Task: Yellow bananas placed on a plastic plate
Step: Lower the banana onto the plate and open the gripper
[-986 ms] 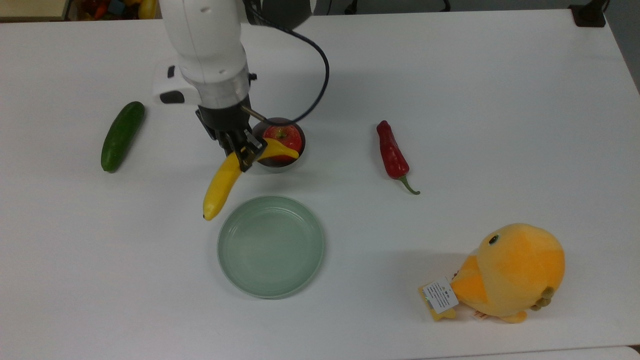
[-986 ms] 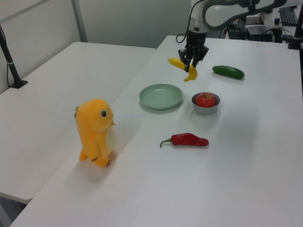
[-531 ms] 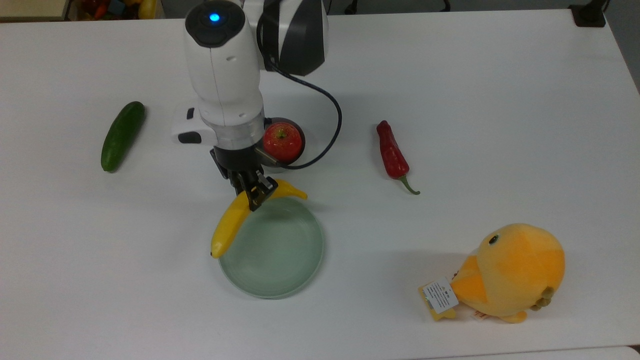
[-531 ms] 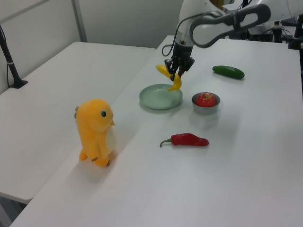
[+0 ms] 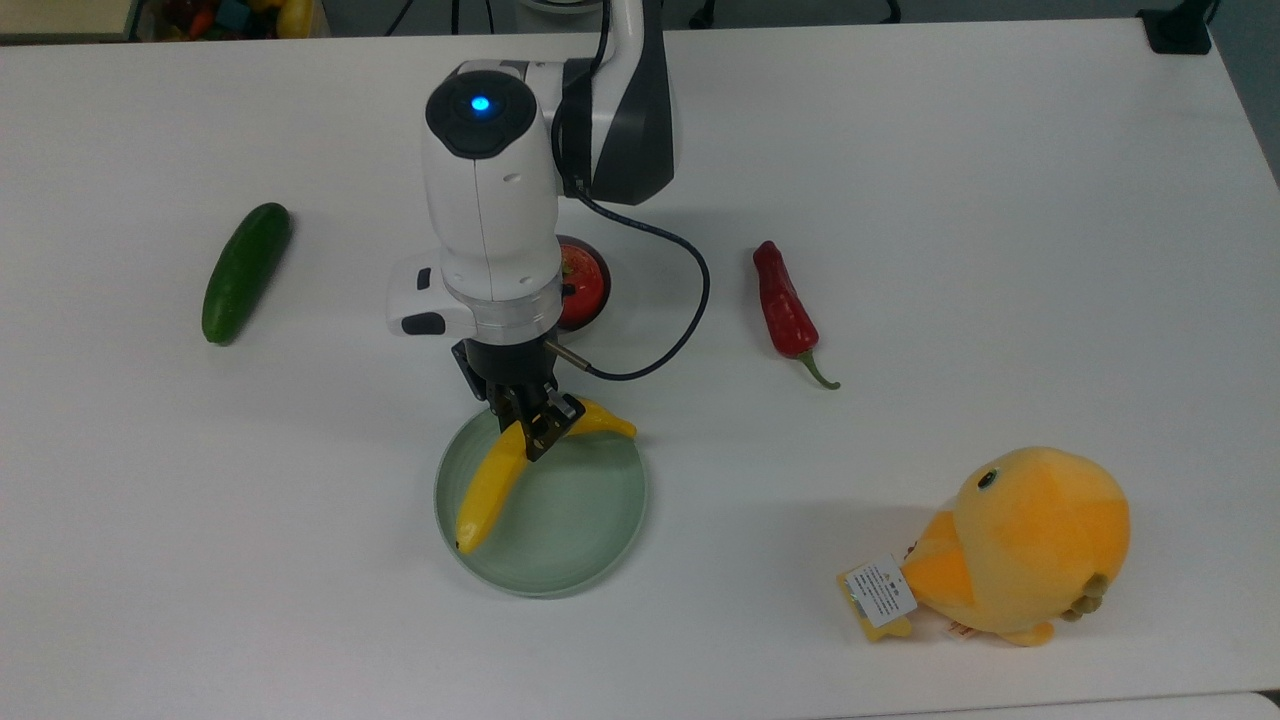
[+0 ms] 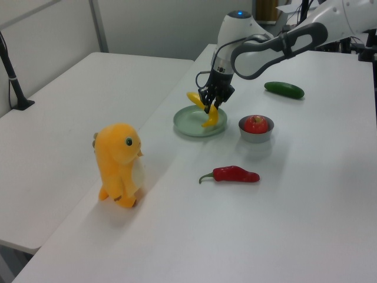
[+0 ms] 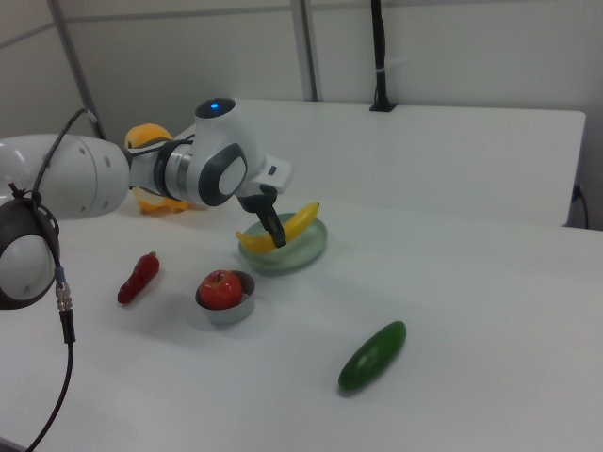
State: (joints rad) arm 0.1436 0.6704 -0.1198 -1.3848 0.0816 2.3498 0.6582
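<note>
A curved yellow banana (image 5: 492,484) (image 6: 211,119) (image 7: 298,222) hangs tilted over the pale grey-green plastic plate (image 5: 590,520) (image 6: 188,125) (image 7: 317,248). My gripper (image 5: 540,430) (image 6: 210,105) (image 7: 274,235) is shut on the banana near its middle. In the top view the banana's long end reaches over the plate's left half and its short end sticks out past the upper rim. Whether the banana's lower tip touches the plate is not clear.
A small grey bowl (image 6: 255,135) (image 7: 226,309) with a red apple (image 6: 257,124) (image 7: 220,289) stands just behind the plate, partly under the arm in the top view. A green cucumber (image 5: 244,271), a red chili pepper (image 5: 786,310) and an orange plush toy (image 5: 1020,545) lie around on the white table (image 5: 1000,150).
The arm carried the banana from beside the apple bowl to over the plate, moving down the top view, and the banana now hangs lower over the plate.
</note>
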